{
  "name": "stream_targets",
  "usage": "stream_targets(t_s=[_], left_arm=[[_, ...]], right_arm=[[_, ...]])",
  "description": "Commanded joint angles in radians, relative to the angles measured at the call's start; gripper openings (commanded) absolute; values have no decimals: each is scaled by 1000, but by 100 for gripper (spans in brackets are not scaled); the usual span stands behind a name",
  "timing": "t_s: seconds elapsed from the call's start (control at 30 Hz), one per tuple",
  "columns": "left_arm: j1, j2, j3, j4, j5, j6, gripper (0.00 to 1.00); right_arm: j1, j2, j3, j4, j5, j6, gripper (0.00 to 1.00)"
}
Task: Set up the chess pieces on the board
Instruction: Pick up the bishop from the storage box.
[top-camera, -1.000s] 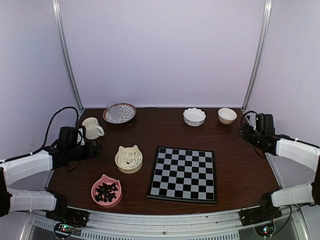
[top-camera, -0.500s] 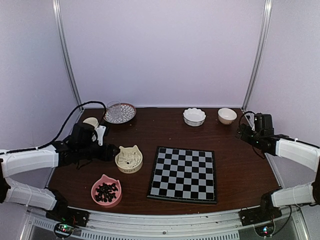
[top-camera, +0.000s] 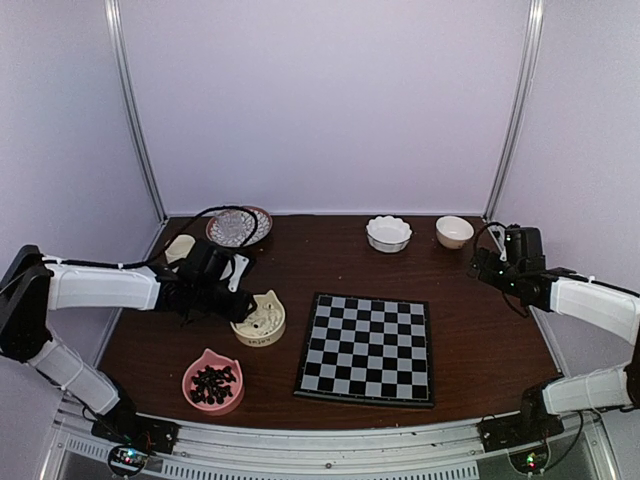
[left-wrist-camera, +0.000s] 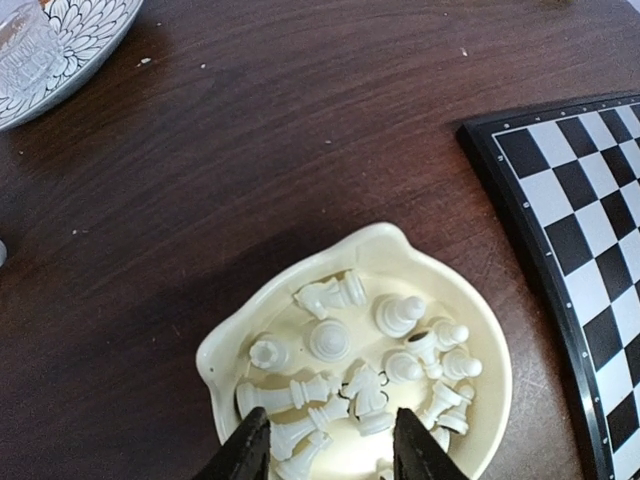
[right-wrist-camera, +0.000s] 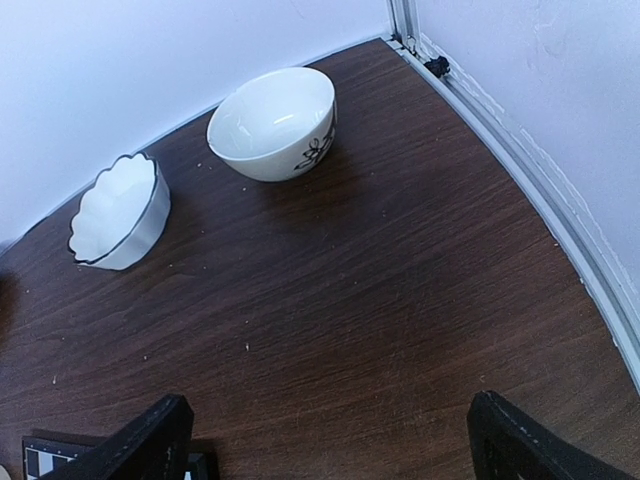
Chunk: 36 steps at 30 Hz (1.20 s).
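Brown table, top view: left gripper above cream bowl; board to its right.
Left wrist: fingers half spread astride white chess pieces in that bowl, gripping none.
Right wrist: right gripper spread wide; round bowl and scalloped bowl ahead.

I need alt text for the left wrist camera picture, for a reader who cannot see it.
The left claw hangs open above a cream bowl of jumbled white chess pieces on a dark wooden table. A chessboard corner shows at right, a patterned plate at top left.
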<state>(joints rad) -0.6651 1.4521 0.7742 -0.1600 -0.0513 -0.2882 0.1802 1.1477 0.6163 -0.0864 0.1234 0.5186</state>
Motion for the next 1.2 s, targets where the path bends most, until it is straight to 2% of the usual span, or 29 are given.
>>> stream_targets(t_s=[0.0, 0.33, 0.63, 1.03, 1.17], left_arm=[[-15, 61, 62, -1, -14, 40, 41], [-31, 185, 146, -16, -64, 63, 30], [-31, 232, 171, -29, -79, 66, 23], [-33, 263, 193, -36, -89, 71, 22], [-34, 262, 193, -32, -88, 70, 14]], right_arm=[[9, -20, 31, -8, 28, -15, 99], [16, -16, 34, -8, 29, -19, 99], [17, -11, 36, -7, 28, -20, 100], [19, -13, 38, -6, 29, -23, 99], [19, -16, 36, -7, 29, -23, 100]])
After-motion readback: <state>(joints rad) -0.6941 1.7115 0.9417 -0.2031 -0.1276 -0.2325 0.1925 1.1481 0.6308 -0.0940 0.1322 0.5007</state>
